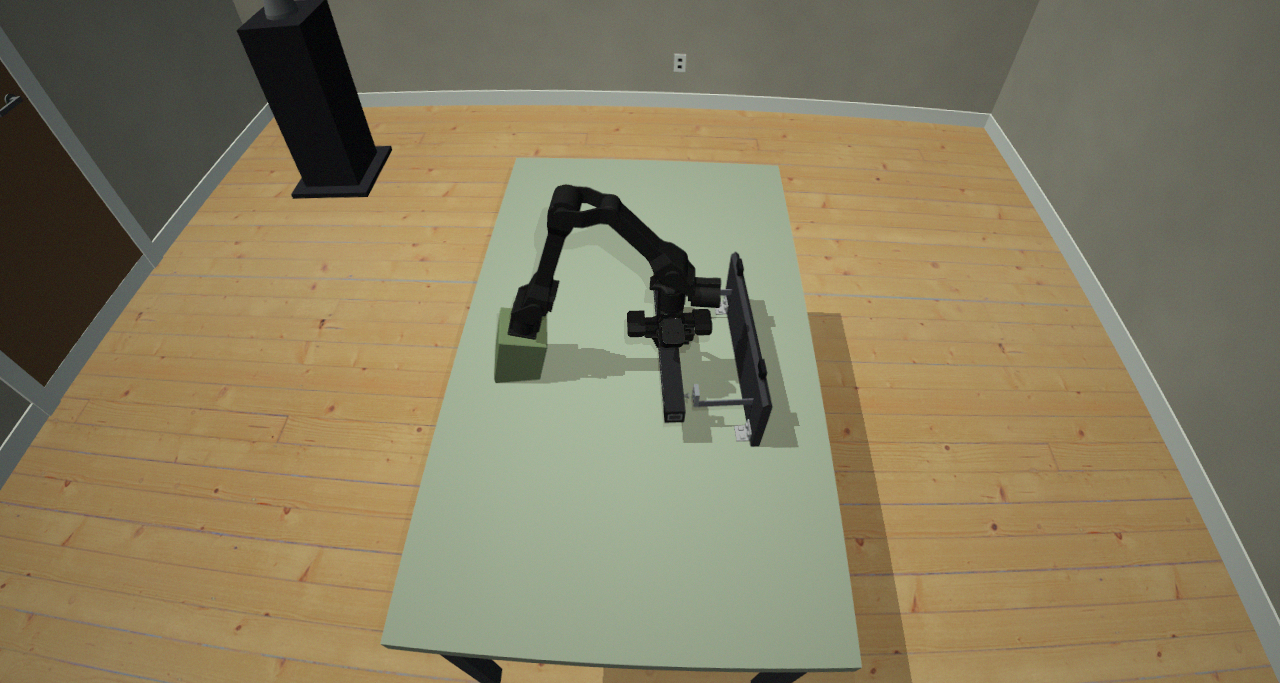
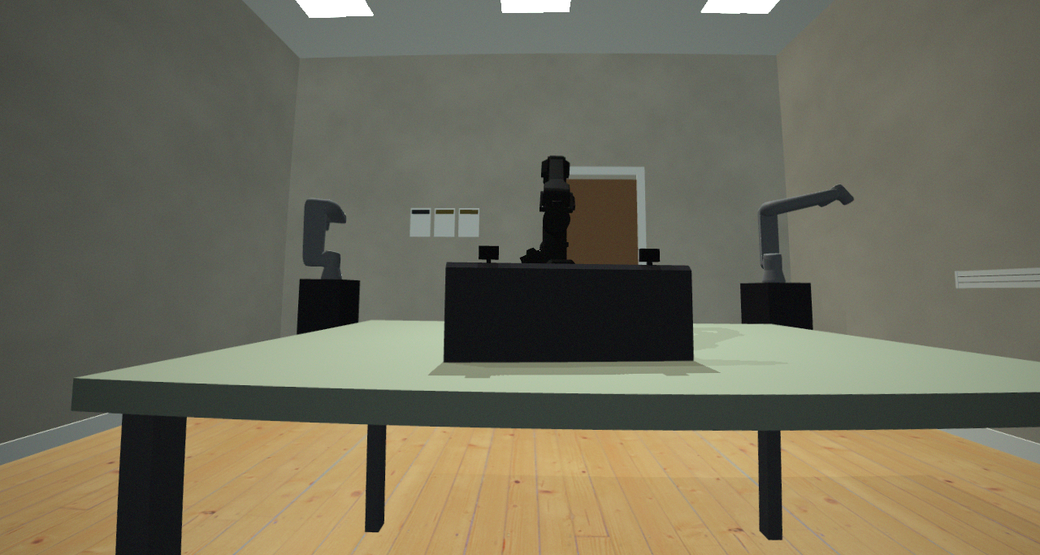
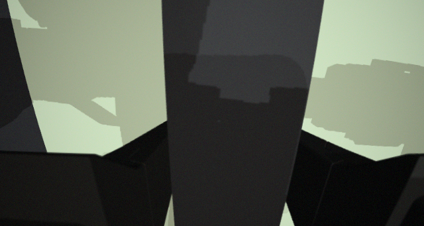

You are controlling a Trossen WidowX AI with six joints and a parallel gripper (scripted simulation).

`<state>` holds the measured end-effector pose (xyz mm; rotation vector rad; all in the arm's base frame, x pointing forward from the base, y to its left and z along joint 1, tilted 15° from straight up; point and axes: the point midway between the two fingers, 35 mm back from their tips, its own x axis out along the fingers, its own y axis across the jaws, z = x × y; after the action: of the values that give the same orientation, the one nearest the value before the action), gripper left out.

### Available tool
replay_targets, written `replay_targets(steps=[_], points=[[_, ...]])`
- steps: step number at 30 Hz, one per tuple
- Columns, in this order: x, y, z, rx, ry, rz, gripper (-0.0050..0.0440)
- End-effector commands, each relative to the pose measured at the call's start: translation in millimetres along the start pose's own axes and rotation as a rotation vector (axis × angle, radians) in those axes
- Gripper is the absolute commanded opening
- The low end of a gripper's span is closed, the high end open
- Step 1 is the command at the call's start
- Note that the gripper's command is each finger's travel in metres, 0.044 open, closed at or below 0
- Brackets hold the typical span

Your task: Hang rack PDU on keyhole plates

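The rack PDU point(image 1: 671, 382) is a long dark bar held above the table, left of the upright dark panel point(image 1: 748, 348). My gripper point(image 1: 668, 328) is shut on the PDU near its far end. In the wrist view the PDU point(image 3: 238, 103) runs up the middle between my two fingers. A grey stem point(image 1: 720, 400) reaches from the panel toward the PDU's near end. Another stem point(image 1: 721, 294) shows near my wrist. A small light bracket sits at the panel's near foot. From the front view the panel point(image 2: 568, 311) hides the PDU.
My arm's base stands on a green block point(image 1: 521, 348) at the table's left edge. Two small dark knobs point(image 2: 487, 252) point(image 2: 648, 254) show above the panel's top edge. A black pedestal point(image 1: 308, 97) stands on the floor at the back left.
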<state>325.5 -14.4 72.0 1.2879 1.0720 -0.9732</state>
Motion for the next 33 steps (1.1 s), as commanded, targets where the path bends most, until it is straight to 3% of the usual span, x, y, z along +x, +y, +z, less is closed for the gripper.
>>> replay_targets(steps=[1, 33], points=[[-12.3, 7.6, 0.9, -0.001, -0.005, 0.035, -0.005], [-18.1, 6.3, 0.6, -0.001, -0.005, 0.034, -0.005]])
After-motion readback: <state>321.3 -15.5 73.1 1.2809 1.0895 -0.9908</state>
